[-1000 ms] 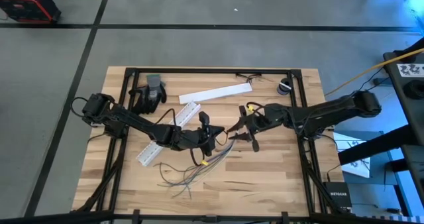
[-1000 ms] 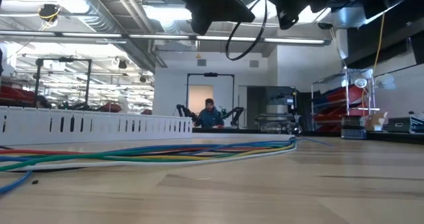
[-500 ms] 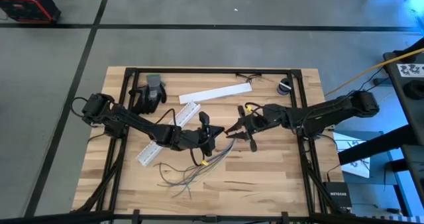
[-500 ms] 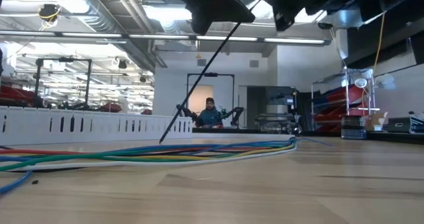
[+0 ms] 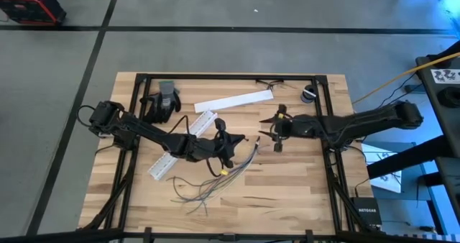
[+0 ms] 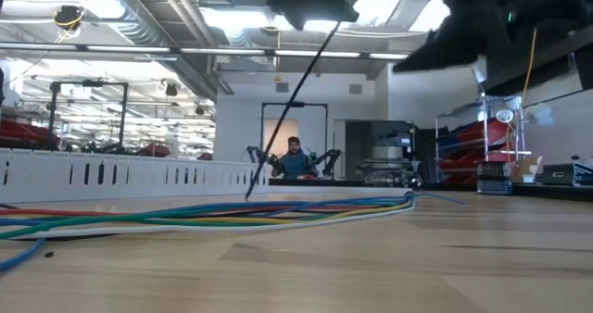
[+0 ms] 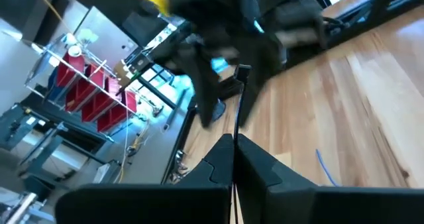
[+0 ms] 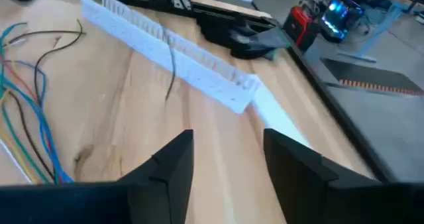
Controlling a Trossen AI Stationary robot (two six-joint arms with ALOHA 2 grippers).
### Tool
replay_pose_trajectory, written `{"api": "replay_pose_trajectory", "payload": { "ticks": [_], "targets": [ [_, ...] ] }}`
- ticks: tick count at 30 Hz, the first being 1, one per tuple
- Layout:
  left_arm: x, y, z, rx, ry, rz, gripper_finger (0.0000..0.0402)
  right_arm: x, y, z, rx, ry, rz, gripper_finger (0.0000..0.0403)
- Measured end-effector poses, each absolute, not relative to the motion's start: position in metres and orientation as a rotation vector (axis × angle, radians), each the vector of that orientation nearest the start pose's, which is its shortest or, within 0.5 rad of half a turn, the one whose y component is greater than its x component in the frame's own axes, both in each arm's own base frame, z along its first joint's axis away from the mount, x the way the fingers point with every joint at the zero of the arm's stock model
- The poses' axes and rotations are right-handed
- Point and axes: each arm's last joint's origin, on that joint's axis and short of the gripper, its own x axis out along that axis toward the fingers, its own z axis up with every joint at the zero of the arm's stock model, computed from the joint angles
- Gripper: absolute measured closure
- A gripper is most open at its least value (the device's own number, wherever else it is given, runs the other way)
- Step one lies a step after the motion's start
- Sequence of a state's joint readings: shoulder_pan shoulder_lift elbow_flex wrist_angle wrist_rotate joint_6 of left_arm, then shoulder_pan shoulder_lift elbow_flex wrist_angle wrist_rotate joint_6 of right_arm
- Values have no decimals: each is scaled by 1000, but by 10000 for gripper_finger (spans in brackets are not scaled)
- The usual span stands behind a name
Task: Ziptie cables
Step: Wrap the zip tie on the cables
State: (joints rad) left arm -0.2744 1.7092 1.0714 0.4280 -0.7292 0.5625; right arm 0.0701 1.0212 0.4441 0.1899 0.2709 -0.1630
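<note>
The left end effector (image 5: 227,144) pinches a thin black ziptie (image 6: 292,105) mid-bench above the cables (image 5: 215,182); the right end effector (image 8: 225,161) hangs nearby, fingers spread.

Two dark, slender robot arms with matching black two-finger grippers.

Both arms are matt black throughout, built of rounded joint housings linked by narrow straight segments, with thin black cables looping loosely along them near the shoulders and elbows. The left arm's base joint is a bulky rounded block; the right arm's far segment is thicker and tapers toward the wrist. The left gripper (image 5: 227,141) has two flat, wedge-shaped black fingers (image 7: 262,168) with angular, faceted edges on a broad black body. The right gripper (image 5: 277,130) has plain black fingers (image 8: 169,168) with smooth, squared, slightly bevelled tips. A small yellow tag and a blue-lit spot show on the right arm's wrist in the left wrist view.
</note>
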Motion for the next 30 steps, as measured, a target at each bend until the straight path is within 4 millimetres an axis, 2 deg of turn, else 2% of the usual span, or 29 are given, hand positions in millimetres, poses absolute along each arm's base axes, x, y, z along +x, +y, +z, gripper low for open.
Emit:
{"api": "replay_pose_trajectory", "payload": {
  "ticks": [4,7,12,17,19,22,27,30],
  "targets": [
    [368,-83,249,621,297,398,401,213,-3,167,-196,310,-191,219],
    [368,-83,249,613,296,399,401,226,-11,147,-143,248,-193,219],
    [368,-84,250,594,286,400,401,274,-20,117,-107,268,-103,219],
    [367,-87,251,592,275,394,401,323,-21,91,-132,309,8,219],
    [367,-89,251,597,272,387,401,338,-21,89,-167,292,15,219],
    [366,-92,251,588,268,381,401,349,-23,89,-272,284,-12,219],
    [366,-93,250,581,269,378,401,351,-25,90,-445,294,-63,219],
    [366,-93,250,578,270,376,401,344,-18,87,-536,333,-96,219]
  ]
}}
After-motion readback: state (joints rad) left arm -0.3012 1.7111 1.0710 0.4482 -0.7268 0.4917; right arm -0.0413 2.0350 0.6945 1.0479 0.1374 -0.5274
